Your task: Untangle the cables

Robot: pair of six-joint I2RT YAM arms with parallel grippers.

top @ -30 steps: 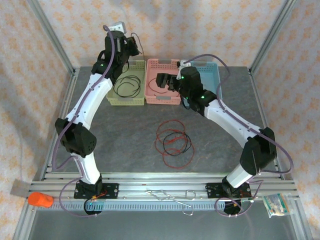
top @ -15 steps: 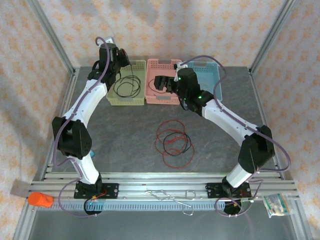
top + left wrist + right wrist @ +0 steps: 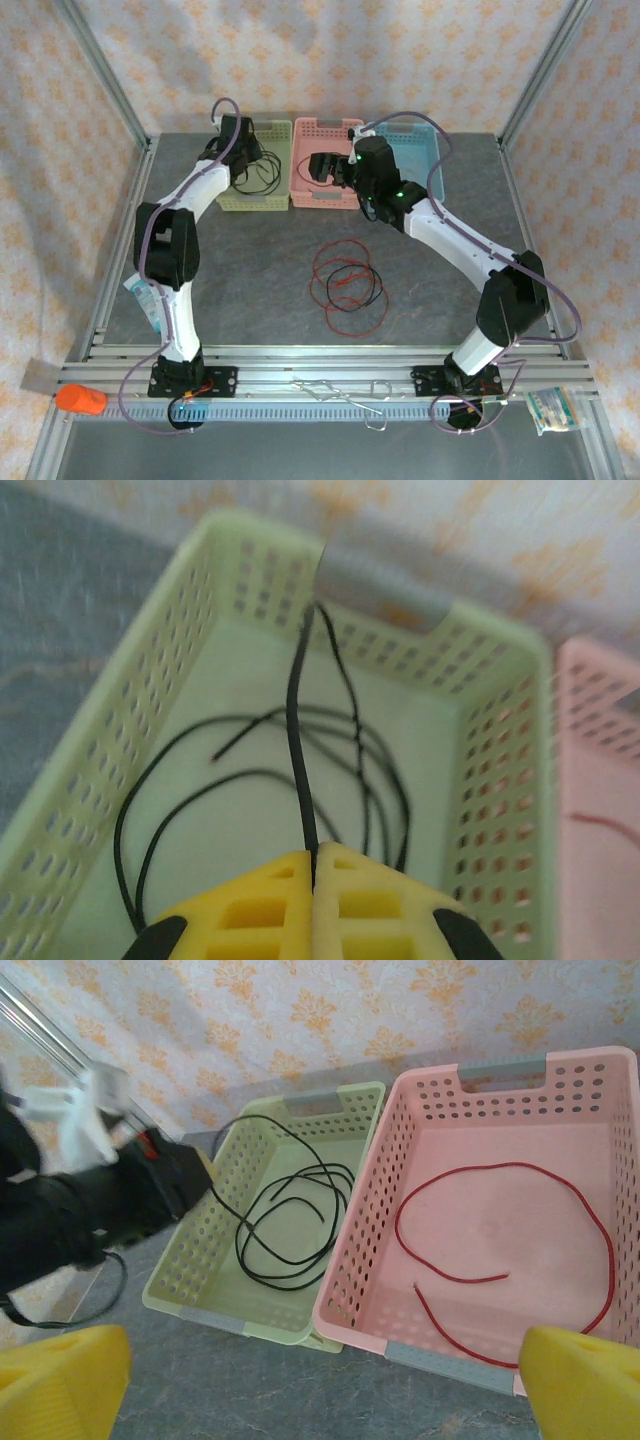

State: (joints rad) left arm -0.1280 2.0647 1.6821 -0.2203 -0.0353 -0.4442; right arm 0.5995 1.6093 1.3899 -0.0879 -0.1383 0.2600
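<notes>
— Two things differ from a second ago, yes?
— Yes. The left gripper (image 3: 313, 858) has come down from high near the back wall to the green basket (image 3: 150, 710), and the arm's elbow has shifted with it. A pale packet (image 3: 140, 296) by the left rail, covered by the arm earlier, now shows
— And the right side?
— The right gripper (image 3: 322, 168) has barely shifted. It hangs over the pink basket (image 3: 480, 1095), fingers (image 3: 580, 1385) spread wide
— The left fingers (image 3: 250, 910)?
— Pressed together, pinching the black cable (image 3: 297, 730), whose loops lie in the green basket
— The other cables?
— One red cable (image 3: 500, 1166) lies curled in the pink basket. The tangle (image 3: 345, 285) of red loops and a black one sits on the table (image 3: 250, 260) between the arms, unmoved
— What can't you make out?
— How the tangle's strands cross, since they are too thin from above. The pinched bit of cable is hidden between the pads, the right fingers are cut off at the lower corners of their own view, and the right arm covers part of the blue basket (image 3: 425, 150)
</notes>
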